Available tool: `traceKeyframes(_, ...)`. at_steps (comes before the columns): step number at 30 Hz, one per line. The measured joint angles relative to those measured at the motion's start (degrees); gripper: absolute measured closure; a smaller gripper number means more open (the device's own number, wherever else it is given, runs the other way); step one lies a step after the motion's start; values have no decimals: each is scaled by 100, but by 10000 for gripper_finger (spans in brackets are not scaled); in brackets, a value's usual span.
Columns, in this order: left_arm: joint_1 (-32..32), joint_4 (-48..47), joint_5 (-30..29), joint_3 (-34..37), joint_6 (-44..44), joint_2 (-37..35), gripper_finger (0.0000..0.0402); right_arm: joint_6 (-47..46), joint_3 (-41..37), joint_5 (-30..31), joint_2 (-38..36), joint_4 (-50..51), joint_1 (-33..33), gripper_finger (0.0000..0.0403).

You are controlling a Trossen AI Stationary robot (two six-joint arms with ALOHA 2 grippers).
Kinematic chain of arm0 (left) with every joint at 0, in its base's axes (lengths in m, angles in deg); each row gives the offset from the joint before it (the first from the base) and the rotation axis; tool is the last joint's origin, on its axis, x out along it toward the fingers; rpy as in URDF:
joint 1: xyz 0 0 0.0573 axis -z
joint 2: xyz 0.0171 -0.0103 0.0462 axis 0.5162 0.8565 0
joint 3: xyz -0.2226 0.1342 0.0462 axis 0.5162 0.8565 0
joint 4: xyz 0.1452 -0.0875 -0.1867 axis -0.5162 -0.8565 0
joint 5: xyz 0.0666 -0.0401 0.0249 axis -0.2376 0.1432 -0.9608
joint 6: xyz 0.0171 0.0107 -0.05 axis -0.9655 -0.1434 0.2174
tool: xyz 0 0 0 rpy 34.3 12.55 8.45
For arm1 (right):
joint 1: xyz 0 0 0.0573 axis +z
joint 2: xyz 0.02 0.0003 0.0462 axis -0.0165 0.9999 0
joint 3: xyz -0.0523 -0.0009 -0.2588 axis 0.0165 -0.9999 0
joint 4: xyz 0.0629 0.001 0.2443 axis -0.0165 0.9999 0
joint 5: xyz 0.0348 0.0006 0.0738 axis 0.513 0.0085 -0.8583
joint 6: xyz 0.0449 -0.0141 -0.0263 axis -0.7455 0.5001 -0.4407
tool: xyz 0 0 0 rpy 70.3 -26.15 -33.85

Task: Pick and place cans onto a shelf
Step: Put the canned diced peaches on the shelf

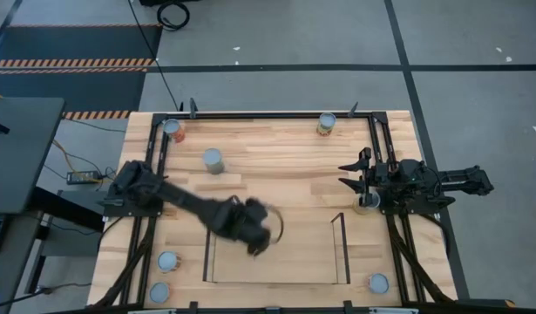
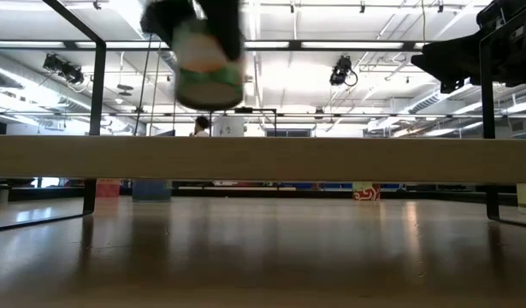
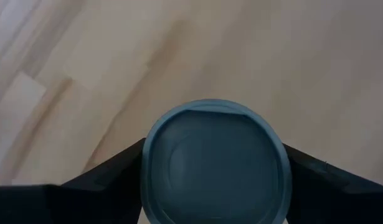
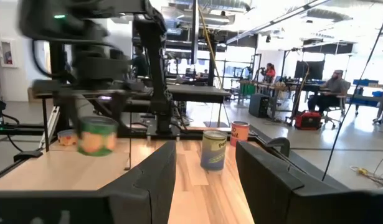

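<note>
My left gripper (image 1: 259, 229) hangs over the far left part of the shelf (image 1: 276, 262), shut on a can (image 2: 209, 73) with a green label and a grey-blue top (image 3: 215, 158). The can is blurred and well above the shelf board (image 2: 263, 158). My right gripper (image 1: 355, 174) waits at the table's right side, open and holding nothing. Another can (image 1: 365, 202) stands on the table just near of it. More cans stand on the tabletop: a red-labelled one (image 1: 173, 129), one (image 1: 213, 160) and one (image 1: 326, 124). My left gripper pinches the can's round side wall (image 3: 147, 155) between its two fingers (image 3: 110, 180), one on each side. The fingers come from above, slanting down. The can's top faces the wrist, and the can hangs clear above the shelf.
Two cans (image 1: 167, 262) (image 1: 159, 292) stand at the near left corner and one (image 1: 377, 283) at the near right. Dark frame rails (image 1: 381, 148) run along the table's sides. The shelf's dark uprights (image 2: 96, 128) stand at its short ends. People sit in the room beyond.
</note>
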Motion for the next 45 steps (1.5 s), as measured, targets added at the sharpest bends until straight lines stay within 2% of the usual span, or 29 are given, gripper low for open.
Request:
traceKeyframes(3, 189, -426, 11, -2, -257, 0, 111, 1, 0, -3, 0, -21, 0, 229)
traceKeyframes(6, 84, -796, -59, -2, -524, 39, 111, 1, 0, -3, 0, -48, 0, 229)
traceKeyframes(12, -218, -738, -176, 1, -1316, 319, 111, 1, 0, -5, 0, -73, 2, 229)
traceKeyframes(14, -218, -580, -202, 219, -1549, 362, 111, 1, 0, -5, 0, -84, 1, 229)
traceKeyframes(17, -169, -157, -172, 918, -1591, 201, 111, 0, 0, -5, 0, -85, 1, 229)
traceKeyframes(21, -41, 304, -112, 1590, -1612, -315, 111, -2, 0, -5, 0, -84, 2, 229)
traceKeyframes(27, -38, 615, 214, 2173, -1715, -984, 108, -2, 0, -7, 0, -84, 1, 229)
traceKeyframes(32, -34, 1120, 633, 2458, -1829, -1101, 88, -2, 0, -7, 0, -84, 0, 229)
traceKeyframes(36, 24, 1463, 656, 2616, -1912, -1091, 86, -2, 0, -7, 0, -84, 1, 229)
traceKeyframes(45, -79, 1475, 771, 2629, -1982, -1091, 83, -2, 0, -8, 0, -84, 1, 229)
